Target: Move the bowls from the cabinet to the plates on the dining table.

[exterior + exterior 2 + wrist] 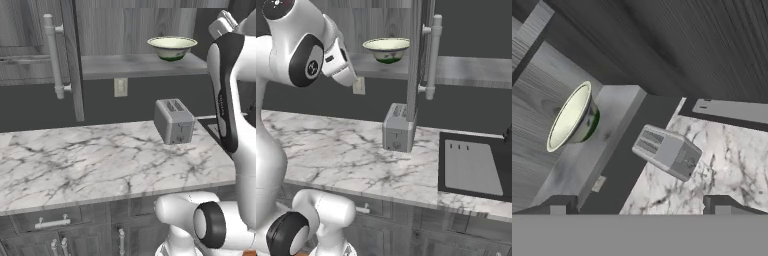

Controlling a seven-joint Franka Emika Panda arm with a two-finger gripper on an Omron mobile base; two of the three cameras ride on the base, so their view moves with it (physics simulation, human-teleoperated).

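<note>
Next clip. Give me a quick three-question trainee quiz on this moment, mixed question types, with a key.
1. True or false: the bowl sits on the open cabinet shelf, above the toaster.
2. What stands on the marble counter? A) toaster B) kettle C) plate
3. Fill in: seen from the hand camera, the gripper fingertips are apart and hold ____.

Key: 1 true; 2 A; 3 nothing.
</note>
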